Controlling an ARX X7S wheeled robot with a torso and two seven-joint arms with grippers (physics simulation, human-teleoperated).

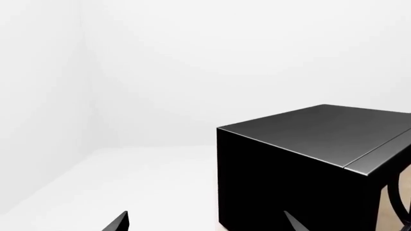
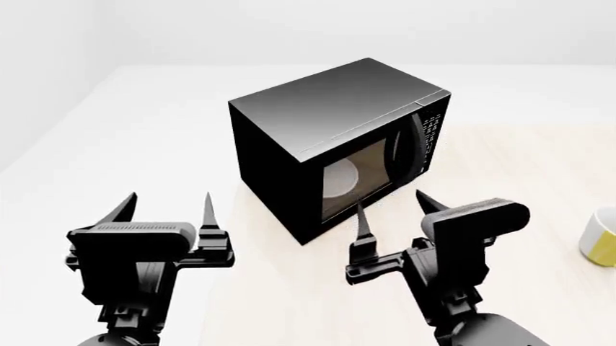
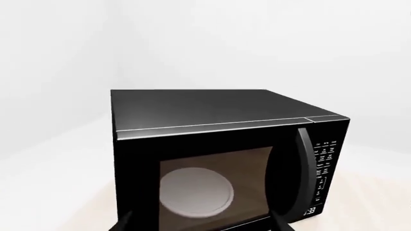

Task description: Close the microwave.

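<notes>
The microwave (image 2: 332, 144) door (image 3: 215, 180) looked flush, apparently already closed; both the left gripper (image 2: 170, 205) and right gripper (image 2: 390, 209) stood spread and empty just before it.

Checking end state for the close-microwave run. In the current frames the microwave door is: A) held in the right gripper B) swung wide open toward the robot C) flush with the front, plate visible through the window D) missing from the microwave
C: the microwave door sits flush beside the keypad panel, and the white plate shows through its window; the right gripper is open and apart from it.
</notes>
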